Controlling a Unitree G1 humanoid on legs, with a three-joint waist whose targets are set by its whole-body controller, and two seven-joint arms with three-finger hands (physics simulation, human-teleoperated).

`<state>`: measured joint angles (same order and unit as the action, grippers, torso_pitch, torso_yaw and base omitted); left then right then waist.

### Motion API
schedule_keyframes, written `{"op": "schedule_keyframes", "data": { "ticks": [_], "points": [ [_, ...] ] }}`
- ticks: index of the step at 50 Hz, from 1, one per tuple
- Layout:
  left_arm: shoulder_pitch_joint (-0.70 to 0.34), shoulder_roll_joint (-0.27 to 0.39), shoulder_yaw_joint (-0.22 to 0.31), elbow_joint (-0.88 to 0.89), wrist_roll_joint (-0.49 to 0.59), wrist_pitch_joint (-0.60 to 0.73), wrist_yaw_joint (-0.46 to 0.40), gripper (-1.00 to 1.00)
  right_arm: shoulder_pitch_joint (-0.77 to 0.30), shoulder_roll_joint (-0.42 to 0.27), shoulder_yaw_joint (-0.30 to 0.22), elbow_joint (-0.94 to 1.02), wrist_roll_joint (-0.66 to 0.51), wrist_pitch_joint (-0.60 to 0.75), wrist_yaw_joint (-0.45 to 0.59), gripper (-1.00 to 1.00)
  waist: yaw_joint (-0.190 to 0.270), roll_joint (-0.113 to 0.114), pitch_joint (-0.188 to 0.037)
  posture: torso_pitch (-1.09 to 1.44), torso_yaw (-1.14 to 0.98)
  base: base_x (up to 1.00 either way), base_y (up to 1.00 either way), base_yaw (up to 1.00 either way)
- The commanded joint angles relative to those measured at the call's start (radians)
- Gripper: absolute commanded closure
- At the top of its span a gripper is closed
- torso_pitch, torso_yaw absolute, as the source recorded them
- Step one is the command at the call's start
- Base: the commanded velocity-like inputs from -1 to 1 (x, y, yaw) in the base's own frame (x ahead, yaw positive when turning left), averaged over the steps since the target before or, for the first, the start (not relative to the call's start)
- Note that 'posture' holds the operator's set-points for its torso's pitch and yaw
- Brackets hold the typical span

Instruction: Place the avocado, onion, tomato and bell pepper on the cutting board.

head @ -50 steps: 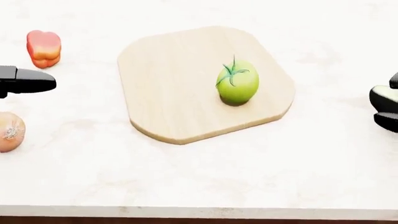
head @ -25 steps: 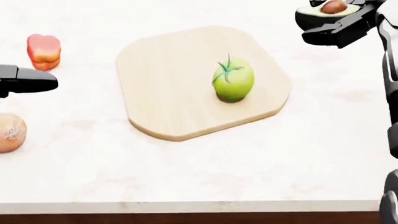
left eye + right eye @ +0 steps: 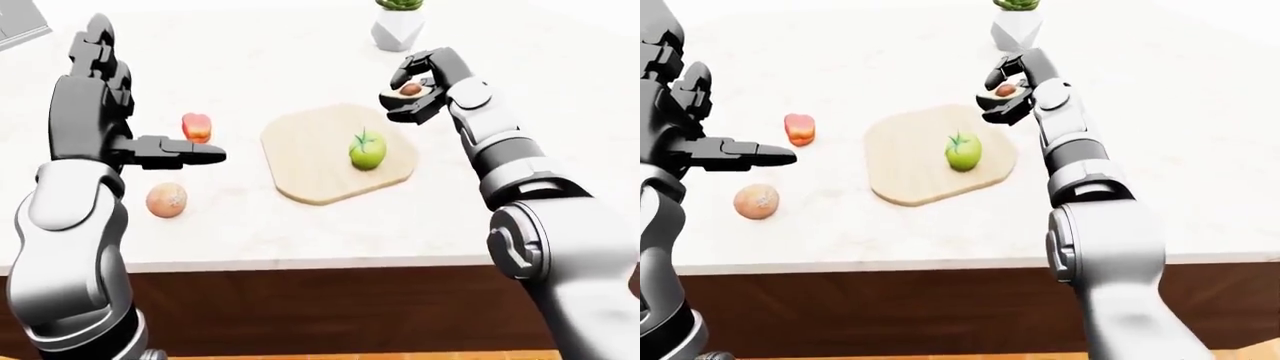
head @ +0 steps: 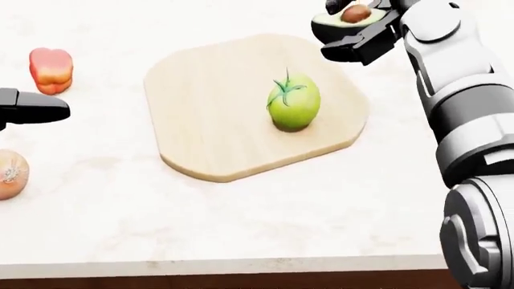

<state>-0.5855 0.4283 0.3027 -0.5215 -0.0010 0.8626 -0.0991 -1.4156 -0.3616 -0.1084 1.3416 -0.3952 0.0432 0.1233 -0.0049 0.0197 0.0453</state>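
- Right hand (image 3: 418, 91) grips an avocado half (image 3: 409, 91) above the cutting board (image 3: 310, 161).
- Green tomato (image 3: 367, 151) sits on the board.
- Left hand (image 3: 120, 127) open, between pepper (image 3: 196, 127) and onion (image 3: 166, 200).

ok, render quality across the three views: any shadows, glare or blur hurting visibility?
Head view: flat bright light, pale counter nearly washed out, only a soft contact shadow under the tomato; slightly soft overall. Left-eye view: even light, avocado in the right hand readable. Right-eye view: the same, no glare.
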Motion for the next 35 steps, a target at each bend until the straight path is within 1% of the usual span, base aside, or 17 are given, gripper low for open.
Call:
{"op": "schedule_keyframes", "data": {
  "ticks": [1, 5, 21, 28, 35],
  "points": [
    [-0.028, 0.018, 0.012, -0.027, 0.003, -0.026, 0.003, -1.0, -0.049, -0.004, -0.008, -0.046, 0.005, -0.042, -0.034, 0.75, 0.0, 0.001, -0.033, 0.0, 0.0, 0.0, 0.0, 0.0],
    [-0.021, 0.018, 0.015, -0.034, 0.001, -0.023, 0.002, -1.0, -0.046, 0.009, -0.009, -0.04, 0.0, -0.046, -0.044, 0.75, 0.0, 0.002, -0.033, 0.0, 0.0, 0.0, 0.0, 0.0],
    [0.008, 0.01, 0.019, -0.043, 0.007, -0.035, -0.003, -1.0, -0.046, 0.043, -0.012, -0.03, -0.007, -0.061, -0.035, 0.68, -0.001, 0.004, -0.034, 0.0, 0.0, 0.0, 0.0, 0.0],
    [0.01, 0.006, 0.02, -0.04, 0.008, -0.039, -0.003, -1.0, -0.049, 0.048, -0.013, -0.027, -0.01, -0.06, -0.033, 0.54, 0.0, 0.004, -0.035, 0.0, 0.0, 0.0, 0.0, 0.0],
    [-0.005, -0.001, 0.019, -0.036, 0.005, -0.036, 0.007, -1.0, -0.055, 0.05, -0.014, -0.025, -0.015, -0.059, -0.028, 0.51, 0.0, 0.003, -0.035, 0.0, 0.0, 0.0, 0.0, 0.0]
  ]
}}
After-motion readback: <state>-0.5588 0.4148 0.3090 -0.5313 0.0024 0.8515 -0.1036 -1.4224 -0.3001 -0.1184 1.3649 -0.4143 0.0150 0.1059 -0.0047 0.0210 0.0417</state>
